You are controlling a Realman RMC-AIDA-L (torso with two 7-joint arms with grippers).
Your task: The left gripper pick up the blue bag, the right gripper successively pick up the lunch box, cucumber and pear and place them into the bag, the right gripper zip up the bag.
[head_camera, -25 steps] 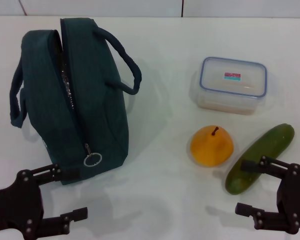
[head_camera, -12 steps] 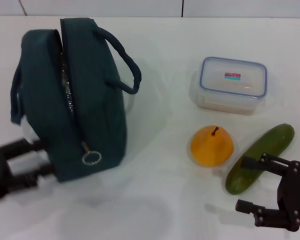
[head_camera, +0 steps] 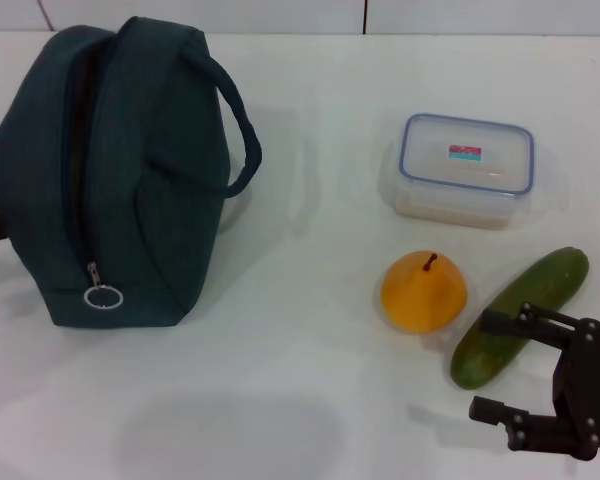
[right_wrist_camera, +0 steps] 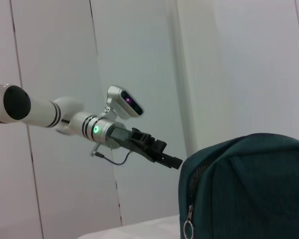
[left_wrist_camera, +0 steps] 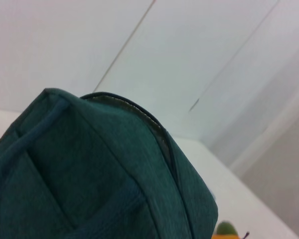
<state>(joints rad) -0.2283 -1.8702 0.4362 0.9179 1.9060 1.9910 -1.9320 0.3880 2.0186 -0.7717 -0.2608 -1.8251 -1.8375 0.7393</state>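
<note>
Right gripper (head_camera: 512,368) low, jaws apart; left gripper (right_wrist_camera: 172,162) raised, outstretched.

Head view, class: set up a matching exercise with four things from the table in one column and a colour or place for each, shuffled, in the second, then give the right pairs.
Column one:
1. blue bag
2. lunch box
3. pear
4. cucumber

Column two:
A. yellow-orange, short brown stem
B. dark green, lying just beyond the right gripper
C. left side of the table, ring zipper pull showing
D. clear, with a blue-rimmed lid

Pairs: 1-C, 2-D, 3-A, 4-B
</note>
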